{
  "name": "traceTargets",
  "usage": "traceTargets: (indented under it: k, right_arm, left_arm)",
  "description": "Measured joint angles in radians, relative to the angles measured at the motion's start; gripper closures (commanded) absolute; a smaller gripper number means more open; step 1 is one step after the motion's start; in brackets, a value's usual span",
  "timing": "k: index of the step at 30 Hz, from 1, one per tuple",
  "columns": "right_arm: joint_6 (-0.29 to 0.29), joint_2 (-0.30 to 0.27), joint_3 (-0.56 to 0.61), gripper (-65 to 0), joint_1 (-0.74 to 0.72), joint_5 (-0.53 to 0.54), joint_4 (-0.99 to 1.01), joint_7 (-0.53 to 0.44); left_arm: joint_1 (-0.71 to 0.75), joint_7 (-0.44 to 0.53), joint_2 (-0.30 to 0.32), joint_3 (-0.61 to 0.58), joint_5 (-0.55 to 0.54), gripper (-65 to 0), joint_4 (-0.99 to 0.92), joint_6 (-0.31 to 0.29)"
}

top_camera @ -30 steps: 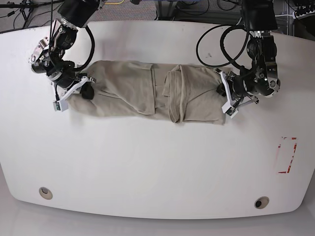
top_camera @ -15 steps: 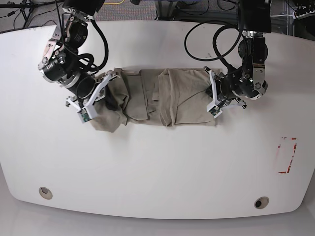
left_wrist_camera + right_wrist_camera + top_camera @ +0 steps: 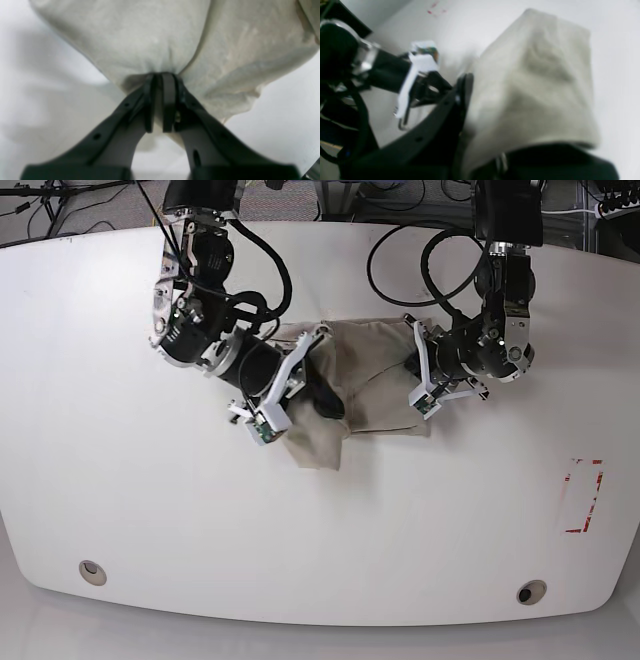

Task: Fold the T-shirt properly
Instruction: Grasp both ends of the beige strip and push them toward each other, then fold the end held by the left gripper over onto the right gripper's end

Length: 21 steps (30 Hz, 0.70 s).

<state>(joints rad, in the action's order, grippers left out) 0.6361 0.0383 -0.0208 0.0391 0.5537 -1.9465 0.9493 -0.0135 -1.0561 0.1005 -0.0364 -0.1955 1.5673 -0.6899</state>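
Your white surface (image 3: 150, 510) fills the base view, with a red-outlined rectangle (image 3: 582, 496) marked near its right edge and two round fittings (image 3: 92, 572) along the near edge. The T-shirt (image 3: 365, 375) sits bunched in the upper middle of that surface, a beige bundle with one flap hanging toward the near side below the rest. Both of your arms meet at it. Your right arm (image 3: 195, 290) reaches in from the view's left, and your right claw (image 3: 318, 395) is buried in the shirt's left end; in the right wrist view, blurred, cloth drapes over the black fingers (image 3: 463, 87), and the claw is pinched tight on the T-shirt. Your left arm (image 3: 505, 270) comes in from the view's right. In the left wrist view your left claw (image 3: 160, 77) has its two pads pressed nearly together, gripping a gathered pucker of the T-shirt's fabric well above the surface.
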Motion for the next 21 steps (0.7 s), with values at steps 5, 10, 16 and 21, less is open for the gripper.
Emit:
traceTargets:
  k: [5, 10, 16, 21]
  right_arm:
    - [-0.028, -0.008, 0.051, -2.9, -0.005, 0.002, 0.064, -0.043]
    - [-0.035, -0.021, 0.073, -9.0, -0.002, -0.003, 0.126, -0.102]
    - [-0.036, -0.034, 0.073, -15.5, -0.022, -0.005, 0.188, -0.143]
    - [-0.046, -0.04, 0.126, -27.0, -0.061, -0.006, 0.234, -0.154]
  left_arm:
    - [0.0, 0.0, 0.0, 0.0, 0.0, -3.6, 0.002, 0.0]
    - [0.0, -0.001, -0.001, 0.0, -0.003, -3.6, 0.002, 0.0]
    - [0.001, 0.0, -0.001, 0.002, -0.003, -3.6, 0.002, 0.0]
    - [0.002, 0.001, -0.001, 0.002, -0.004, -3.8, 0.002, 0.0]
